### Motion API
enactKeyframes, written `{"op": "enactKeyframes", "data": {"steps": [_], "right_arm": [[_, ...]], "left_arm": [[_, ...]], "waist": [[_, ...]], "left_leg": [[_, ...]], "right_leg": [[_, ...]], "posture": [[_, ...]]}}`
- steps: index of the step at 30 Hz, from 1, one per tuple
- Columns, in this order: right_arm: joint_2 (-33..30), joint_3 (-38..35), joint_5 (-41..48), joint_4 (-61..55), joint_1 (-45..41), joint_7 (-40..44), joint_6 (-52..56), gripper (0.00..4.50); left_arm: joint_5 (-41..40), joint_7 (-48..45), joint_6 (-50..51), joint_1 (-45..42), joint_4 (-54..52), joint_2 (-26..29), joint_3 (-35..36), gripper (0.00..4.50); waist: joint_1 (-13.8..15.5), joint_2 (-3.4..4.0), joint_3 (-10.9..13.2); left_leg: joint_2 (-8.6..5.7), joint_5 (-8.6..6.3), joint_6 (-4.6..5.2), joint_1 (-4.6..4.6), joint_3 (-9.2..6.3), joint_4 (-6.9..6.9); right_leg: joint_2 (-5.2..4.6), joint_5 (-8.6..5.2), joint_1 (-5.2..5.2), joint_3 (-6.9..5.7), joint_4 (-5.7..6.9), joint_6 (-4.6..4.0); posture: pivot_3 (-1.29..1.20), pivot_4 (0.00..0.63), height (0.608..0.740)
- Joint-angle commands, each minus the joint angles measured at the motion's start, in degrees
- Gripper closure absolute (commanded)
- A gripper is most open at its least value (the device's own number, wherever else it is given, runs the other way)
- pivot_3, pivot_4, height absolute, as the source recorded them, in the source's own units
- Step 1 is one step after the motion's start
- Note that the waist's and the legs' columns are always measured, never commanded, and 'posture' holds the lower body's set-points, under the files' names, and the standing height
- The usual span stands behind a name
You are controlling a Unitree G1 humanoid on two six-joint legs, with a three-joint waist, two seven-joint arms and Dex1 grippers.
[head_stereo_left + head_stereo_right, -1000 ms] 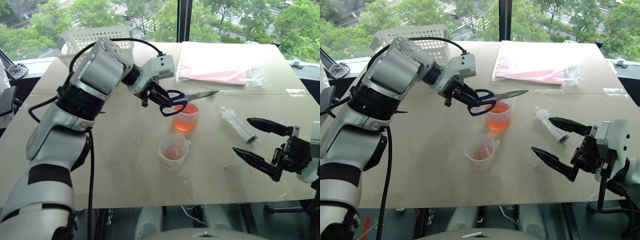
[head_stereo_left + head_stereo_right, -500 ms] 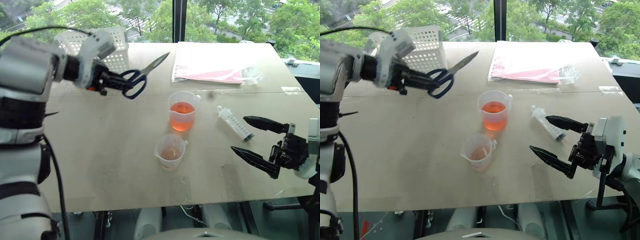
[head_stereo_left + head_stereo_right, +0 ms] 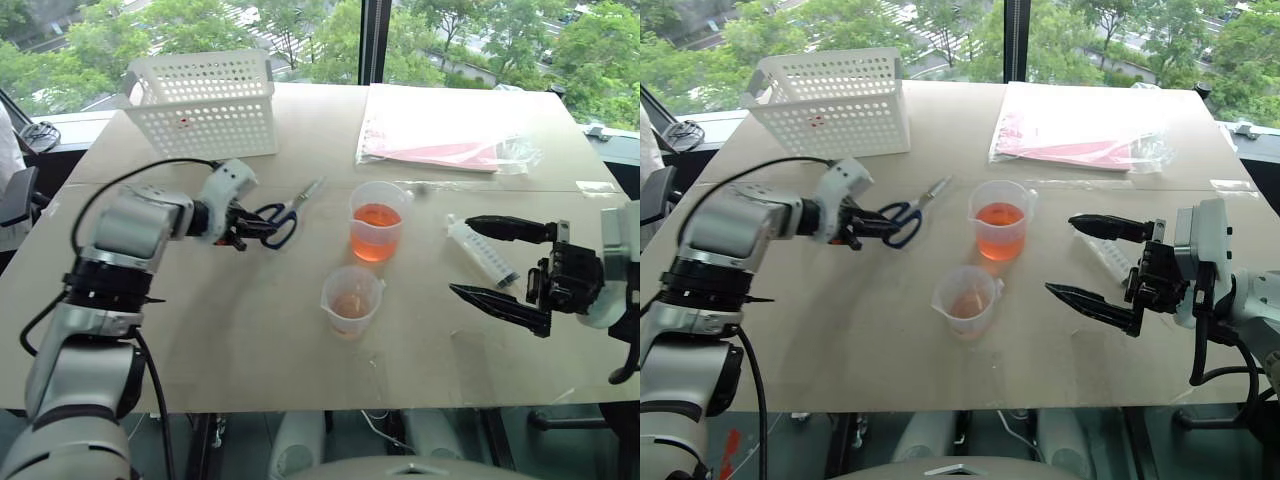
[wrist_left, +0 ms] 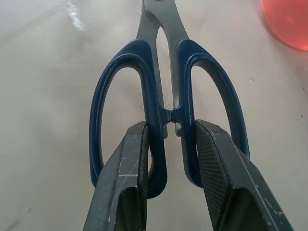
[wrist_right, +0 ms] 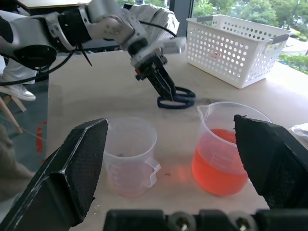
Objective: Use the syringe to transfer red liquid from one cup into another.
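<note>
Left gripper (image 3: 243,224) pinched narrow, low over the table — right gripper (image 3: 497,262) spread wide.

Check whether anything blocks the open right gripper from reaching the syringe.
Nothing visible does. The syringe lies bare on the table close by the right gripper, whose fingers stand wide apart. The cups stand off to its left.

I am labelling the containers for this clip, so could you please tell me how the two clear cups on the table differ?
The taller cup stands farther from the robot; the shorter cup stands nearer, apart from it. The taller cup is larger and holds deeper orange-red liquid; the shorter cup holds only a shallow, paler layer. Both are clear plastic, upright and uncovered on the table.
</note>
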Motion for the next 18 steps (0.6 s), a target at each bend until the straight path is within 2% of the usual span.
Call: {"op": "enactKeyframes", "data": {"steps": [1, 5, 6, 7, 11, 13, 15, 18], "right_arm": [[-0.6, -1.2, 0.0, 0.3, 0.6, 1.3, -0.4, 0.00], [-0.2, -0.6, -1.2, 0.9, -0.1, -0.6, 0.1, 0.00], [-0.4, -0.9, -1.0, 0.8, 0.1, -0.5, 0.2, 0.00], [-1.0, -1.5, -1.1, 0.7, 0.8, 0.0, 0.4, 0.00], [-3.9, -2.1, -5.3, 3.3, 2.9, -0.9, 2.4, 0.00], [-5.7, 1.1, -12.6, 7.4, 1.1, -4.2, 2.4, 0.00], [-6.7, 3.3, -15.4, 10.5, -1.1, -5.7, 3.8, 0.00], [-6.7, 8.0, -18.9, 15.2, -6.7, -8.9, 7.8, 0.00]], "left_arm": [[0.2, 1.9, -1.1, -0.1, -2.0, 0.1, 2.0, 2.17], [-2.7, 3.7, 1.4, 2.6, -8.6, 2.8, 8.5, 0.23], [-3.4, 4.3, 2.5, 3.8, -11.0, 3.5, 10.5, 0.08], [-4.6, 5.0, 2.4, 5.9, -14.8, 3.9, 13.6, 0.08], [-15.4, 8.9, 0.6, 16.4, -36.1, -3.7, 32.0, 0.08], [-20.7, 11.5, 2.0, 21.3, -45.4, -7.6, 38.5, 0.08], [-24.0, 14.2, 3.5, 25.9, -52.0, -9.9, 41.8, 0.08], [-34.3, 13.5, 4.4, 32.8, -58.7, -11.8, 45.7, 0.08]], "waist": [[-0.4, 0.00, 0.0], [-0.8, 0.01, 0.0], [-0.9, 0.01, 0.0], [-0.9, 0.01, 0.0], [-0.9, 0.03, 0.0], [-0.9, 0.02, 0.0], [-0.9, 0.01, 0.0], [-1.2, 0.05, 0.0]], "left_leg": [[0.03, 0.00, 0.00, 0.03, 0.01, -0.02], [0.08, 0.00, 0.00, 0.09, 0.00, -0.08], [0.11, 0.00, 0.00, 0.09, -0.01, -0.08], [0.14, 0.00, 0.00, 0.09, -0.03, -0.08], [0.17, 0.00, 0.00, 0.09, -0.14, -0.08], [0.12, 0.00, 0.00, 0.08, -0.07, -0.05], [0.08, 0.00, 0.00, 0.11, -0.02, -0.01], [0.09, 0.00, 0.00, 0.27, 0.02, -0.02]], "right_leg": [[0.05, 0.00, 0.00, 0.04, 0.00, 0.00], [0.11, -0.01, -0.01, 0.05, 0.04, -0.01], [0.11, -0.01, -0.02, 0.04, 0.04, -0.01], [0.10, -0.01, -0.02, 0.04, 0.04, -0.01], [-0.09, 0.00, -0.01, 0.10, 0.00, 0.01], [-0.21, 0.01, 0.01, 0.20, -0.09, 0.03], [-0.22, 0.07, 0.03, 0.26, -0.11, 0.12], [-0.15, 0.07, 0.08, 0.33, -0.01, 0.10]], "posture": [[0.00, 0.150, 0.740], [0.00, 0.150, 0.740], [0.00, 0.150, 0.740], [0.00, 0.150, 0.740], [0.00, 0.150, 0.740], [0.00, 0.150, 0.740], [0.00, 0.150, 0.740], [0.00, 0.150, 0.740]]}}
